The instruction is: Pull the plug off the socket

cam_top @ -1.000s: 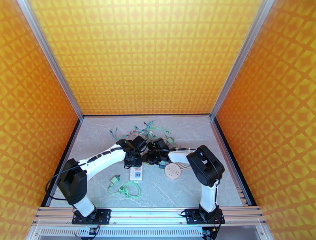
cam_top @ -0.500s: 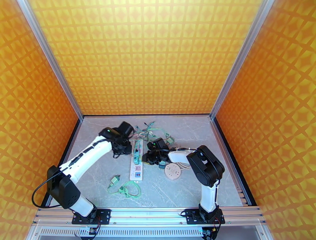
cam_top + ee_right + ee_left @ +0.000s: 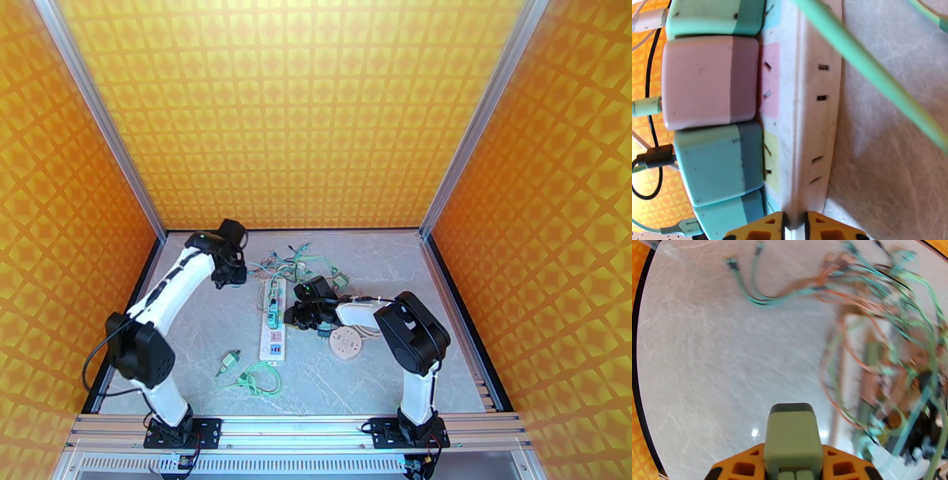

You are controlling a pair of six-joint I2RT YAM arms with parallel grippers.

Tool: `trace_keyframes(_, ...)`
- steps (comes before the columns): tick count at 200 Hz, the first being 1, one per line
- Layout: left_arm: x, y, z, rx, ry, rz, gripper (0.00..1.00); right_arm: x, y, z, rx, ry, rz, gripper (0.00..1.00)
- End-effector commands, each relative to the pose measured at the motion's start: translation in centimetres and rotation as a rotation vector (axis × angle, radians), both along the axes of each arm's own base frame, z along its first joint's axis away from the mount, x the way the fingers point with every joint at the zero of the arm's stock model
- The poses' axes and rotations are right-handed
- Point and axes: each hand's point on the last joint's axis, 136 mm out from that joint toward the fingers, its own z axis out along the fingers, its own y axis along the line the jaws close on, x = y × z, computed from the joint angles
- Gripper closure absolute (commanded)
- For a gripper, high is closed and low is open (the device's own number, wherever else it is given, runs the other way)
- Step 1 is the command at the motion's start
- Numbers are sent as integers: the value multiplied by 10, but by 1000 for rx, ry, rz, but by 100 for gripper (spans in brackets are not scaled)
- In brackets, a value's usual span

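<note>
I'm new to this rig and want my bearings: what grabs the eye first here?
Bright orange patterned walls box in a grey table. At its middle lies a white strip amid tangled green cables, its edge pinched by the right hand. The left hand holds a green plug near the far left corner.

Your left arm [image 3: 170,288] is stretching toward the far left, elbow raised, with the left gripper [image 3: 792,468] pinching a green plug [image 3: 792,437]. Your right arm [image 3: 411,331] is folding sharply leftward, wrist low, with the right gripper [image 3: 794,225] nipping the edge of the power strip [image 3: 809,118] between 2 near-closed fingers.
</note>
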Motion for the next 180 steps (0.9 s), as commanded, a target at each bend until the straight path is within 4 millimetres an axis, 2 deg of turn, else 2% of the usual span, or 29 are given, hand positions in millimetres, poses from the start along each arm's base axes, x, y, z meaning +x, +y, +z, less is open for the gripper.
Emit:
trace_keyframes(1,16,26,-9,36,1,15,91,-21,-30,-41,-169,93,-41,80)
trace_keyframes(23,15,34,-29,50,31,13,91,-20,-29,-38,-170,89,-41,81)
trace_keyframes(60,2,33,-72,44,92,13,89,-20,-29,-34,-171,90,-41,81)
trace_keyframes(69,-9,35,-89,44,134,17,89,-20,-29,-34,-173,89,-42,81)
trace_keyframes(86,-18,35,-104,46,165,21,89,-21,-30,-33,-175,90,-42,81)
trace_keyframes(118,-25,36,-118,49,190,29,85,-22,-29,-32,-169,95,-43,80)
trace_keyframes(158,-24,30,-125,38,204,21,78,-20,-28,-27,-176,89,-35,80)
trace_keyframes(180,-22,23,-118,-2,189,24,66,-18,-28,-24,-180,79,-36,80)
